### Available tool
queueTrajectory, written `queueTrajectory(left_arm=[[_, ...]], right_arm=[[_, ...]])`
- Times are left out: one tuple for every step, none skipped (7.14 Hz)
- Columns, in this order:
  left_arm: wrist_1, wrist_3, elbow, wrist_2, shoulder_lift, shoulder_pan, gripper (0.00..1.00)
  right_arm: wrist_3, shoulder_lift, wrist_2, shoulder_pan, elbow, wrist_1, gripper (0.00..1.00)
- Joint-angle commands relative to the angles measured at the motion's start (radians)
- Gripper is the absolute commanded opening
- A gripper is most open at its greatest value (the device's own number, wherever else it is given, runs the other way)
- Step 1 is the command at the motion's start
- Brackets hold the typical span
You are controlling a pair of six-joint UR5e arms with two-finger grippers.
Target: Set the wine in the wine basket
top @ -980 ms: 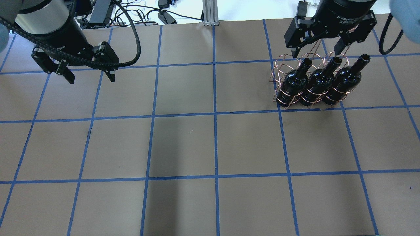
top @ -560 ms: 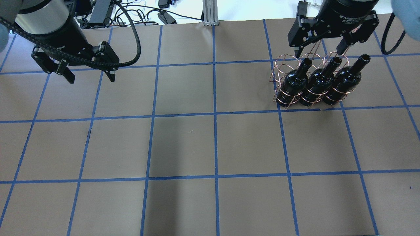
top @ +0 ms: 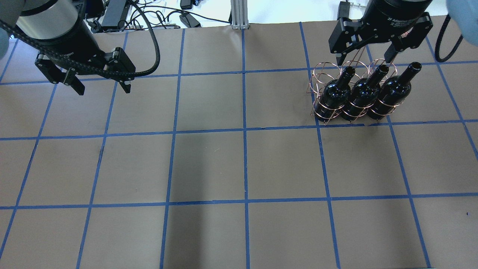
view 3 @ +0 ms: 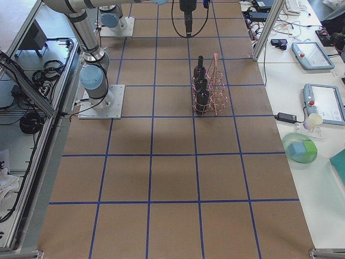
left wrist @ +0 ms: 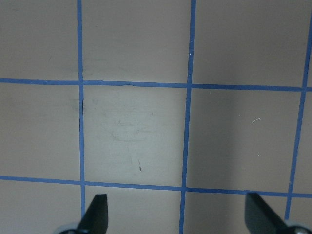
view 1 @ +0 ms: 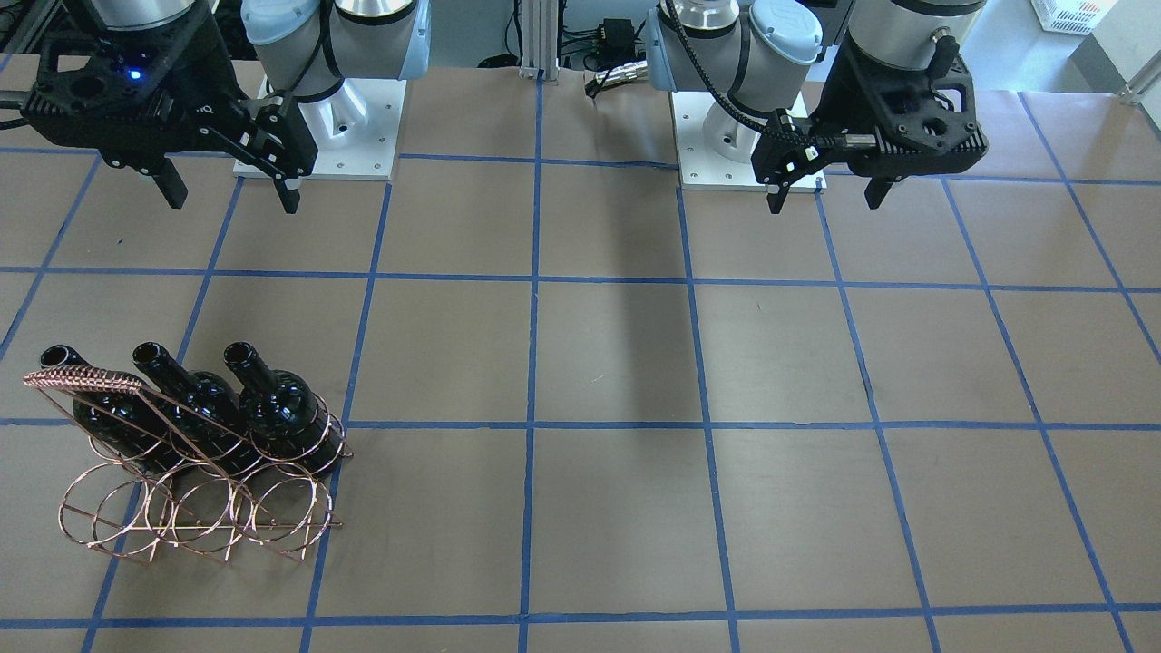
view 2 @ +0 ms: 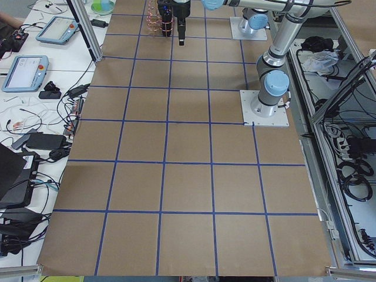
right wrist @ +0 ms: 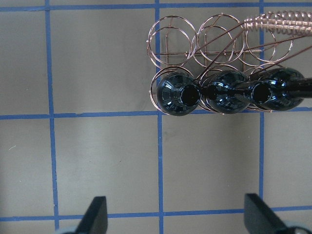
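Three glossy near-black wine bottles (top: 361, 93) stand side by side in the row of the copper wire wine basket (top: 322, 71) nearer the robot. In the front-facing view the bottles (view 1: 195, 399) sit behind the basket's empty ring row (view 1: 181, 508). My right gripper (top: 364, 58) is open and empty, high above the table. Its wrist view looks straight down on the bottle mouths (right wrist: 226, 92) and the empty rings (right wrist: 168, 36). My left gripper (top: 104, 89) is open and empty, far from the basket, over bare table (left wrist: 136, 131).
The table is brown paper with a blue tape grid (top: 244, 130). The arm bases (view 1: 317, 118) stand at the robot's side of the table. Cables and power bricks (top: 112, 15) lie beyond the far edge. In the exterior right view, tablets and a green bowl (view 3: 299, 150) sit on a side bench.
My right gripper has barely moved. The left arm, bottles and basket have not moved.
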Motion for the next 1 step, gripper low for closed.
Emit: queueTrajectory(left_arm=[[0.002,0.0,0.001,-0.001,0.001,0.005,1.0]], right_arm=[[0.0,0.0,0.002,0.0,-0.001,0.0,1.0]])
